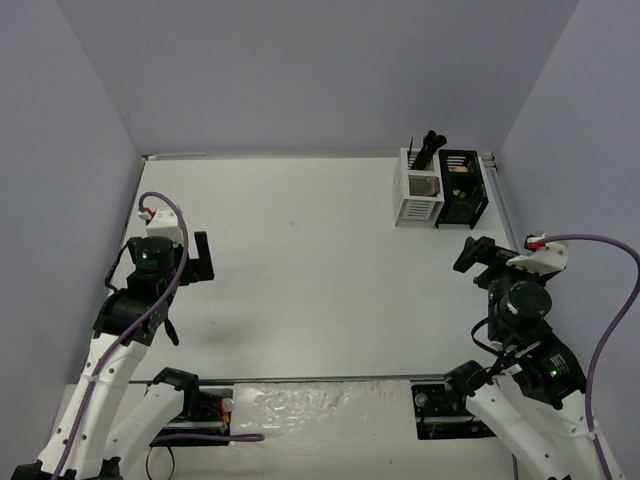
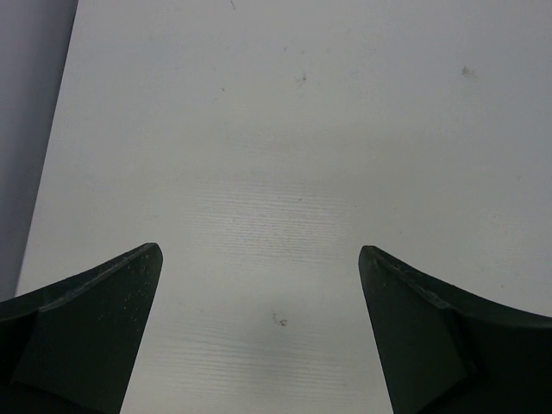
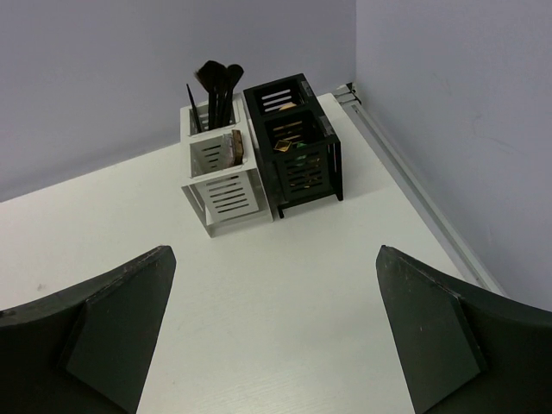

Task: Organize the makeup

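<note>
The makeup sits in two slatted organizer boxes at the table's far right. Black brushes stand upright in the rear compartment of the white box. A pink-brown palette leans in its front compartment. Gold-toned items show inside the black box. My right gripper is open and empty, a short way in front of the boxes. My left gripper is open over bare table at the left, holding nothing.
The boxes stand side by side, touching, near the back right corner. A metal rail runs along the table's right edge by the grey wall. Grey walls close in the left, back and right sides.
</note>
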